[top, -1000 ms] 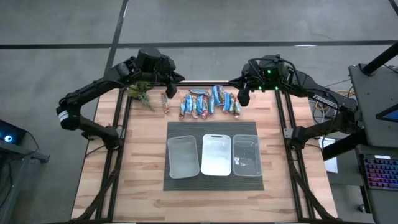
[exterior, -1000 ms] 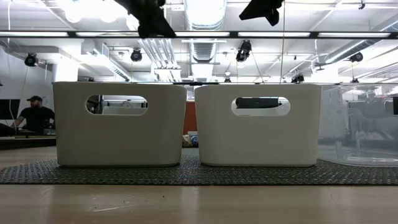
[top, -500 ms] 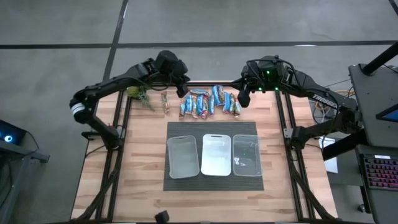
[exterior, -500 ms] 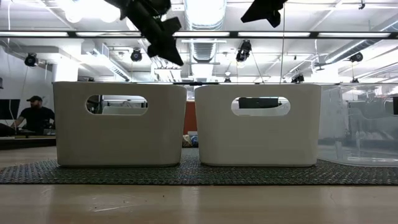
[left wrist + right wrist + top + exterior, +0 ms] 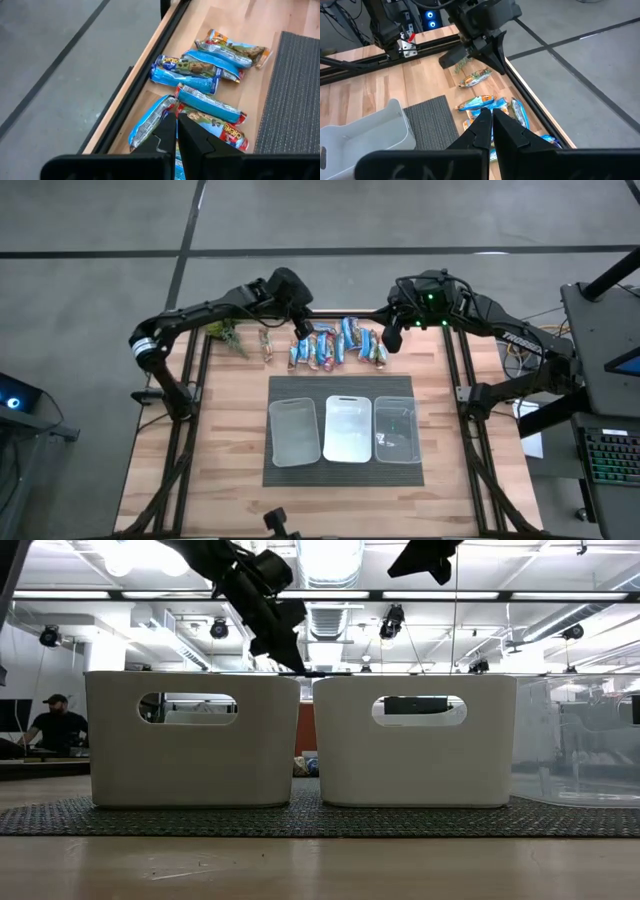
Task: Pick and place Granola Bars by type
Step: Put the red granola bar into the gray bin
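Layout, taking the mat at mid-bench as your landmark. On the mat you see three bins side by side: the left bin, the middle bin and the right bin. Behind the mat, along the bench's far edge, the Granola Bars lie in a tight row, some overlapping. One bar lies apart, to the left of that row, and the plant lies farther left still. The left tool hangs above the row's left end; the right tool hangs above its right end.
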`<control>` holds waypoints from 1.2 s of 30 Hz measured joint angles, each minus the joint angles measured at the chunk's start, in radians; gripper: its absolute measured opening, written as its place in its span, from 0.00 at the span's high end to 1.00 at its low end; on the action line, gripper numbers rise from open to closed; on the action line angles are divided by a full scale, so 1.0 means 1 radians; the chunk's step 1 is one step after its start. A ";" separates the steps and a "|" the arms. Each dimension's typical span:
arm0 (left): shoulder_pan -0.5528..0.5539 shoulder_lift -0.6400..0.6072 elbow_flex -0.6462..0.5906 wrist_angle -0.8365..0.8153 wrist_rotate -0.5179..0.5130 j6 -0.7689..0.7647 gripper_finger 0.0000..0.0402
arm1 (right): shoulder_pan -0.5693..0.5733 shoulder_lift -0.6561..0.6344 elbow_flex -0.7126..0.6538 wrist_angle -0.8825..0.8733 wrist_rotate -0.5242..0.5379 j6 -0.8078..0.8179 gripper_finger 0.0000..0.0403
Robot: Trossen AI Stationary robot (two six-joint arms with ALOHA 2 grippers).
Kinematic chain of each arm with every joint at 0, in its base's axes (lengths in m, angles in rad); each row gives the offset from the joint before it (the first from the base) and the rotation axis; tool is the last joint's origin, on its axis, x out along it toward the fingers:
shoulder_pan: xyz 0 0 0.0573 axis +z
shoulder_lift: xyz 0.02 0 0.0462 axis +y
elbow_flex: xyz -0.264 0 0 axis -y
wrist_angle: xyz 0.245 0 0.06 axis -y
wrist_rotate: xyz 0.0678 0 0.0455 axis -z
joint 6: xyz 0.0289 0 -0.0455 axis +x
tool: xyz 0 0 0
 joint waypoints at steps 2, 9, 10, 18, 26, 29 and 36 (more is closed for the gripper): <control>0.012 0.008 0.010 -0.018 0.006 -0.002 1.00 | 0.000 0.000 0.000 0.000 0.000 0.000 0.98; 0.064 0.053 0.103 -0.100 0.024 0.000 1.00 | 0.000 0.000 0.000 0.000 0.000 0.000 0.98; 0.071 0.063 0.122 -0.120 0.030 0.004 1.00 | 0.000 0.000 0.000 0.000 0.000 0.000 0.98; 0.102 0.155 0.284 -0.187 0.032 0.076 1.00 | 0.000 0.000 -0.001 0.000 0.000 0.000 0.98; 0.119 0.220 0.347 -0.213 0.057 0.111 1.00 | 0.000 0.000 -0.005 -0.006 0.000 0.003 0.98; 0.123 0.243 0.341 -0.209 0.061 0.116 1.00 | 0.000 0.000 -0.005 -0.009 0.000 0.004 0.98; 0.123 0.310 0.337 -0.221 0.122 0.323 1.00 | 0.000 0.000 -0.005 -0.010 -0.001 0.006 0.98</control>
